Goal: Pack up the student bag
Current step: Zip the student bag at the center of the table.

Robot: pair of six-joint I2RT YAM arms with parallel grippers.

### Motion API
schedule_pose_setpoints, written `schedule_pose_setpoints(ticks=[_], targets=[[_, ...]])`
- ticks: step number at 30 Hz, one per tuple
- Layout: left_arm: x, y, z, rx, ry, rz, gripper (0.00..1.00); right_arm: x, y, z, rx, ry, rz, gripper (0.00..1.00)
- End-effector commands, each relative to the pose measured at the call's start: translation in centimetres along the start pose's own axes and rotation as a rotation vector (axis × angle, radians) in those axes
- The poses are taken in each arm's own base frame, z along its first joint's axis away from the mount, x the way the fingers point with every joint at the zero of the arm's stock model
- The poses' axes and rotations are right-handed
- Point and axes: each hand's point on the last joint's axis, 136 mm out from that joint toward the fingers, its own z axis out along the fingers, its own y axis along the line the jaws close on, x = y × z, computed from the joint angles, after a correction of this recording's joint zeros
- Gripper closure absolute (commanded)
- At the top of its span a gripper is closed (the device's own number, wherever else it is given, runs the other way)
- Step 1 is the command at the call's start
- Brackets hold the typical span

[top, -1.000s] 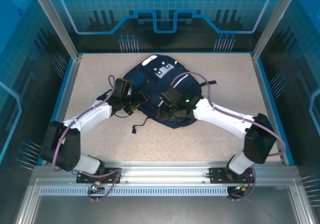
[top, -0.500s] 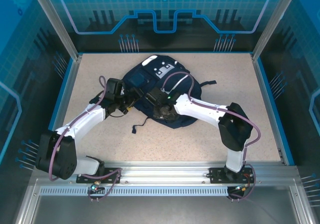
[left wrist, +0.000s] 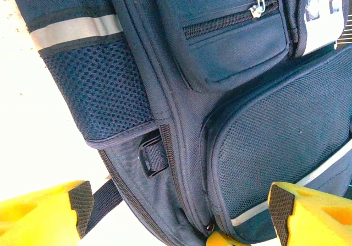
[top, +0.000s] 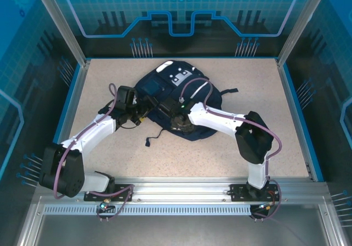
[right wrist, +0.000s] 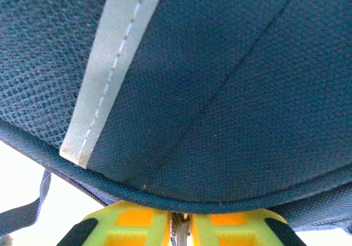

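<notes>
Student bag (top: 165,86): lay flat near the middle of the speckled table (top: 231,152), with the top end and its white patches (top: 176,76) pointing away from the arm bases. Carried a small front pocket (left wrist: 236,42) with its zipper (left wrist: 254,7) drawn across, a mesh side pocket (left wrist: 99,86) under a pale stripe (left wrist: 77,30), and 1 large mesh panel (left wrist: 280,141); contents of all 3 could not be told. Looked navy throughout, with dark piping, a black strap buckle (left wrist: 151,155) at the side seam and a stitched white stripe (right wrist: 110,75) in the right wrist view. Left gripper (left wrist: 181,205) was spread wide at the bag's left side, clamping nothing. Right gripper (right wrist: 176,224) was drawn almost closed right under the bag's piped edge, with a thin grey sliver between the pads (right wrist: 132,227); could not tell what that sliver was.
</notes>
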Motion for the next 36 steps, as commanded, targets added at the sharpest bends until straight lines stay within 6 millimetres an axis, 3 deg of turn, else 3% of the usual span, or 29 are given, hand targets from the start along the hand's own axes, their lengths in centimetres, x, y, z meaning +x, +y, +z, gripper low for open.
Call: schedule_pose_setpoints(ticks=[1,4,8,10,14,21,25,32,36], targets=[[0.2,0.0,-0.2,0.026,0.013,-0.025,0.15,-0.6,-0.1,0.1,0.041,-0.03,-0.059,0.79],[0.4,-0.1,-0.2,0.033,0.021,-0.03,0.14,-0.9,0.4,0.3,0.032,-0.028,-0.089,0.79],[0.7,-0.4,-0.2,0.053,0.041,-0.037,0.14,-1.3,0.6,-0.1,0.025,-0.046,-0.117,0.94],[1.0,-0.7,-0.1,0.075,0.057,-0.048,0.14,-1.5,0.6,-0.7,0.013,-0.06,-0.15,1.0],[1.8,-2.0,0.3,0.159,0.109,-0.077,0.16,-2.4,2.3,-3.1,-0.08,-0.112,-0.292,1.0],[3.0,-5.3,1.6,0.326,0.197,-0.106,0.37,-2.0,4.7,-6.1,-0.277,-0.095,-0.463,1.0],[3.6,-6.1,2.7,0.339,0.22,-0.1,0.5,-2.0,5.2,-6.9,-0.321,-0.085,-0.479,1.0],[3.9,-5.1,4.5,0.292,0.221,-0.13,0.69,-1.9,5.4,-7.3,-0.342,-0.075,-0.496,1.0],[3.6,-3.1,5.0,0.204,0.181,-0.132,0.85,-2.1,3.9,-7.1,-0.27,-0.082,-0.513,1.0]])
